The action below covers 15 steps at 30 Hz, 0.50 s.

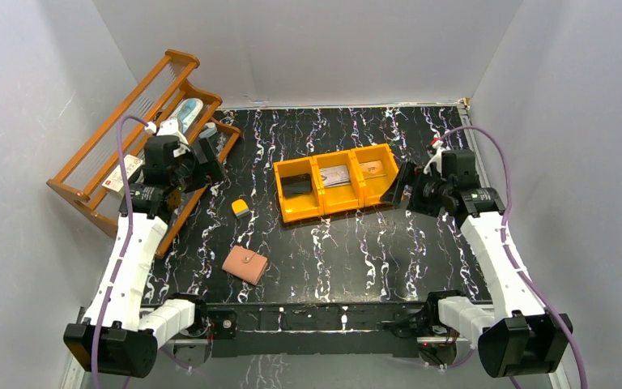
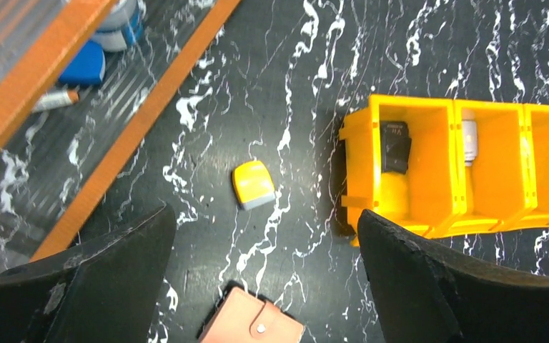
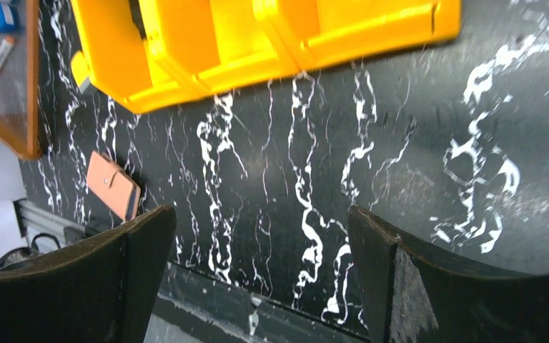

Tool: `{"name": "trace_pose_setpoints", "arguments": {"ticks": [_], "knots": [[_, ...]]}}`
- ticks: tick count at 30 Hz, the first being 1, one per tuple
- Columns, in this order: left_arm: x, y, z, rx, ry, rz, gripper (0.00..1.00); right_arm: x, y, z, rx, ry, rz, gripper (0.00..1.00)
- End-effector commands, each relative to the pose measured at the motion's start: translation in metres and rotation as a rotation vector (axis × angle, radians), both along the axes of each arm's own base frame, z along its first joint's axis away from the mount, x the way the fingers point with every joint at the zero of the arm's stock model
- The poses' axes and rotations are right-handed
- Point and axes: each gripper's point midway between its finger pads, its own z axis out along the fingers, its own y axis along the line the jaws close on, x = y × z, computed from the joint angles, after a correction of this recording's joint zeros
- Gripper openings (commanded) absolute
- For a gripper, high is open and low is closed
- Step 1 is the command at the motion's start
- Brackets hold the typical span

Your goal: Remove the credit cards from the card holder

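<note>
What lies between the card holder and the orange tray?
Only bare table between card holder and orange tray, in top and left wrist views; the yellow block sits aside.

1. The black, white-veined table [image 1: 348, 259] carries everything.
2. An orange tray [image 1: 332, 208] sits just beside the right gripper [image 3: 259, 211], on its left.
3. A yellow-and-white block [image 2: 254, 184] lies to the right of the left gripper [image 2: 263, 214].
4. The closed pink card holder [image 1: 245, 265] lies behind that gripper, towards the arm bases.
5. A wooden rack [image 2: 139, 121] stands to its left.

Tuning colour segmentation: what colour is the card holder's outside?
Salmon pink. The card holder lies closed on the table and shows best in the top external view.
</note>
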Motion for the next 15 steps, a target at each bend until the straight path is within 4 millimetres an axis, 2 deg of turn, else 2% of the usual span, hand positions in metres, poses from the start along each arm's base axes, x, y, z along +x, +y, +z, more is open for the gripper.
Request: {"name": "trace_pose_setpoints", "arguments": {"ticks": [1,3,7,11,15], "knots": [[-0.015,-0.006,-0.016,-0.074,0.051,-0.002,0.98,-0.013,0.013,-0.011,0.078,0.034,0.049,0.98],[-0.02,-0.013,-0.028,-0.109,0.089,-0.023,0.98,-0.018,0.017,-0.023,0.074,0.073,0.06,0.98],[-0.038,-0.018,-0.063,-0.203,0.248,0.06,0.98,-0.025,0.031,-0.042,0.02,0.136,0.095,0.98],[-0.05,-0.033,-0.083,-0.287,0.333,0.036,0.98,-0.028,0.057,-0.058,-0.085,0.17,0.124,0.98],[-0.064,-0.042,-0.095,-0.37,0.366,0.055,0.98,-0.035,0.093,-0.077,-0.182,0.2,0.148,0.98]]}}
